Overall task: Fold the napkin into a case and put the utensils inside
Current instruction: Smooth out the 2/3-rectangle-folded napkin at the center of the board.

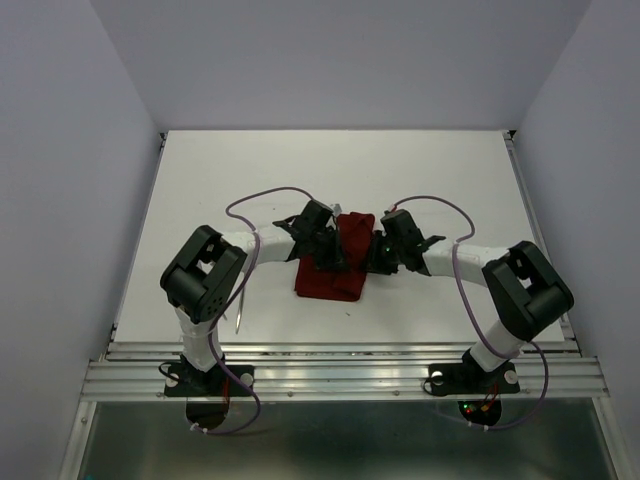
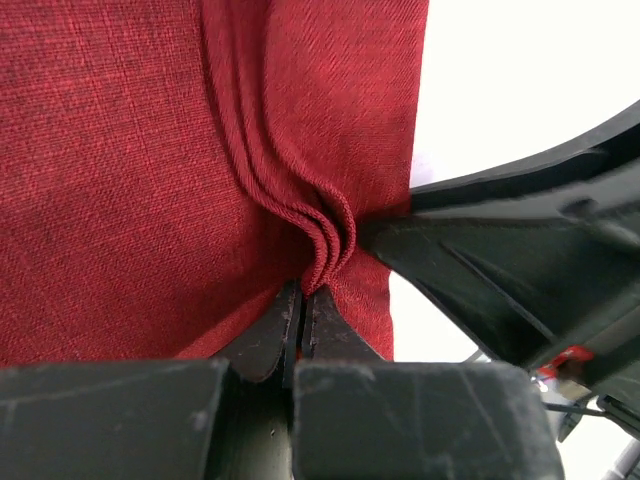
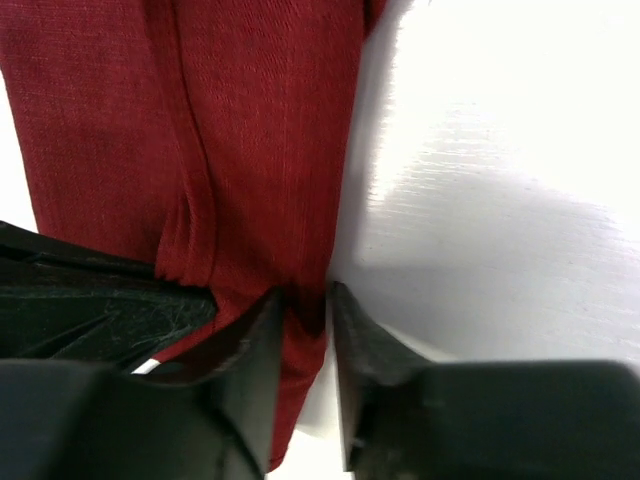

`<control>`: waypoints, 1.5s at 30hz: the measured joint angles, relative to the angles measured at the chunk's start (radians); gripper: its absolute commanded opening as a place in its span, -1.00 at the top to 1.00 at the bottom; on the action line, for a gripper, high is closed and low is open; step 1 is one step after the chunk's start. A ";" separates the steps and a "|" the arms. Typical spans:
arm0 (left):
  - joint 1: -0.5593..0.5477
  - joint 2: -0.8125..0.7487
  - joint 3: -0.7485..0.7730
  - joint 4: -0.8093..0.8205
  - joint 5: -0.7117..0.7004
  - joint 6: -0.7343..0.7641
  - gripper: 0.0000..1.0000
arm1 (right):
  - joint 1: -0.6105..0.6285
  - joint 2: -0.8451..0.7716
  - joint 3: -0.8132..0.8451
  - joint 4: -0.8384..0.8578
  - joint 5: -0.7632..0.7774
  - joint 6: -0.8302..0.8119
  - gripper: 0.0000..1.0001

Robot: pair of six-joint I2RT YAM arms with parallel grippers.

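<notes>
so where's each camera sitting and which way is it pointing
top external: above and behind the bases, looking down at the table and red napkin; both arms show whole.
left wrist: on the left arm, looking along the left claw, pinched shut on a napkin fold.
right wrist: on the right arm, looking along the right claw, jaws slightly apart around the napkin's edge.
shared: both wrist views show the napkin and the other claw's dark body.

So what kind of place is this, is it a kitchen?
Probably a robot test booth, not a kitchen: a flat white table, plain pale walls boxing it in, and a silver metal rail with a black-and-white left arm and right arm bolted on.
</notes>
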 measured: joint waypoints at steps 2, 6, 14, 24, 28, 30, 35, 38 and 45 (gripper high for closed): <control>0.002 0.000 0.000 0.000 -0.003 0.003 1.00 | 0.000 -0.009 0.000 -0.005 0.009 -0.002 0.18; 0.006 0.000 -0.001 0.000 -0.007 0.006 1.00 | 0.000 -0.020 0.002 -0.019 0.027 -0.003 0.15; 0.014 -0.001 -0.029 0.006 -0.016 0.007 1.00 | -0.001 -0.050 0.005 -0.076 0.084 -0.006 0.09; 0.032 -0.003 -0.040 0.015 -0.017 0.007 1.00 | -0.007 -0.051 0.120 -0.141 0.207 -0.040 0.56; 0.034 -0.003 -0.043 0.019 -0.017 0.007 1.00 | -0.021 -0.032 0.201 -0.159 0.230 -0.053 0.71; 0.035 -0.005 -0.045 0.019 -0.018 0.007 1.00 | -0.044 0.006 0.259 -0.154 0.232 -0.056 0.74; 0.041 -0.009 -0.047 0.019 -0.027 0.008 1.00 | -0.113 0.124 0.380 -0.158 0.232 -0.065 0.73; 0.046 -0.009 -0.047 0.019 -0.028 0.008 1.00 | -0.136 0.188 0.435 -0.163 0.233 -0.077 0.74; 0.048 -0.009 -0.047 0.019 -0.028 0.011 1.00 | -0.138 0.285 0.521 -0.177 0.217 -0.087 0.75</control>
